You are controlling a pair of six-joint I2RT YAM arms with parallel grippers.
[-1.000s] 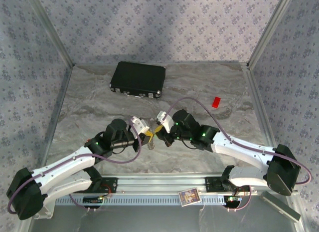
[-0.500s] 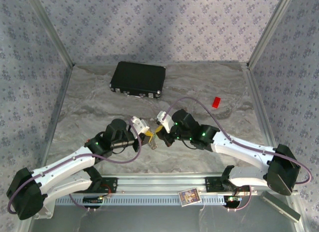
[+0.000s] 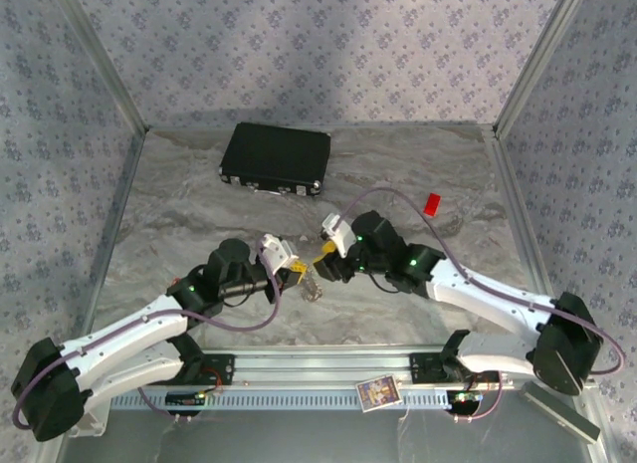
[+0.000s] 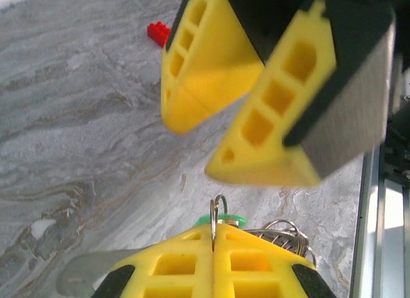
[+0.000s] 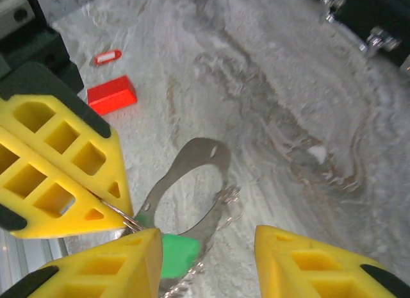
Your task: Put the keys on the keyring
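Note:
My left gripper (image 4: 213, 229) is shut on a thin silver split ring of the keyring (image 5: 192, 182), a grey loop with small silver rings that dangles below the ring. A green-tagged key (image 5: 176, 254) hangs at that same ring, just under my left fingertips (image 5: 96, 211). My right gripper (image 5: 208, 263) faces the left one at close range, open, with the green tag near its left finger and nothing clamped. In the top view both grippers (image 3: 298, 273) (image 3: 326, 262) meet at mid-table, with the keyring (image 3: 314, 287) hanging between them. A red-and-white key tag (image 5: 107, 56) lies on the table.
A black case (image 3: 276, 158) lies at the back of the table. A red block (image 3: 431, 204) rests at the right, and another red block (image 5: 112, 95) near the key tag at the left. A small card (image 3: 378, 392) sits on the front rail.
My right gripper has opened and drawn slightly back to the right. The keyring now hangs from the left gripper alone, which stays shut.

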